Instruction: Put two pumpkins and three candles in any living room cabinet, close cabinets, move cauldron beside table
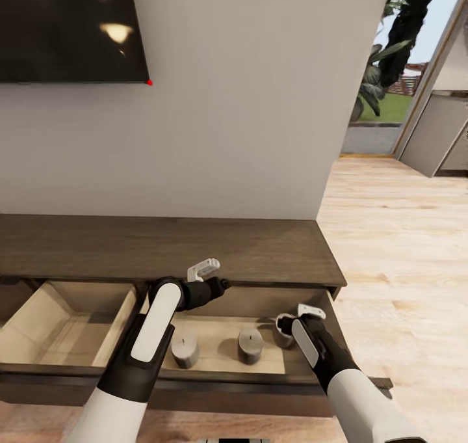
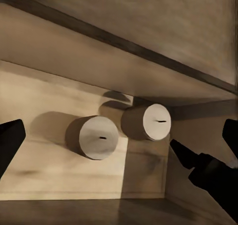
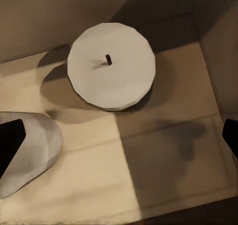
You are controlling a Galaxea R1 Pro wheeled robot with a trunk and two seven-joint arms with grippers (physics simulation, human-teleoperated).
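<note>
Dark-brown wood makes up the long low cabinet (image 1: 195,248) in front of me, its pale-lined drawers pulled open. In the right drawer I see two short grey-beige cylinder candles (image 1: 185,350) (image 1: 250,346) standing upright, well apart, and a third candle (image 3: 111,65) under my right gripper (image 1: 286,322), whose black fingers are spread with nothing between them. My left gripper (image 1: 224,285) hovers above the drawer's back edge; its fingertips (image 2: 10,140) stand wide apart and empty, the two candles (image 2: 98,137) (image 2: 151,121) ahead of them.
</note>
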